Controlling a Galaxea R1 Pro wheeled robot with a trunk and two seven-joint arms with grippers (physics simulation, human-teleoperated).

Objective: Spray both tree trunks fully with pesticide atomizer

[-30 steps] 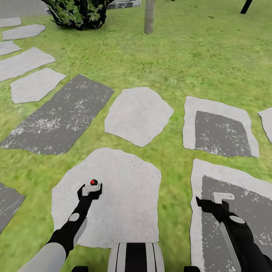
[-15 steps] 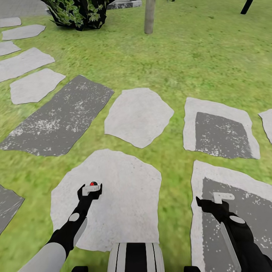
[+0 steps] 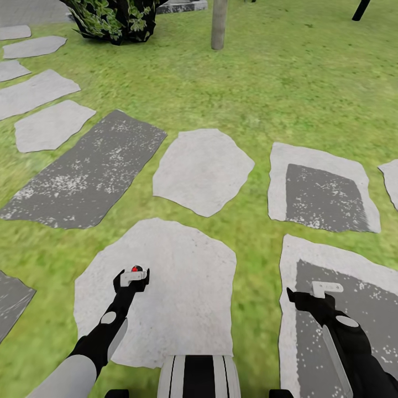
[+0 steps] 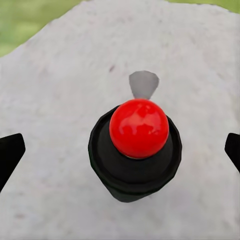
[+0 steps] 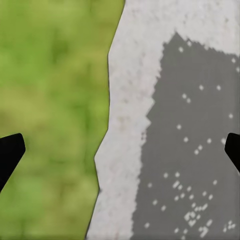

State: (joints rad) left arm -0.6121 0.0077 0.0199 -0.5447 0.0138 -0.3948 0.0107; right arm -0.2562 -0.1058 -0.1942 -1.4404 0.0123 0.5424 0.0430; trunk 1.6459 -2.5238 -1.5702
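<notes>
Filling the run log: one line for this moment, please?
left gripper open above pesticide atomizer | atomizer on stepping stone | right gripper open

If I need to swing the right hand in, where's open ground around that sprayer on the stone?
The pesticide atomizer stands on the pale stepping stone, between the open fingers of the left gripper; that spot is crowded. The stone's right half, toward the grass strip, is bare. The right gripper hangs open over the neighbouring grey-patched stone, also bare.
</notes>
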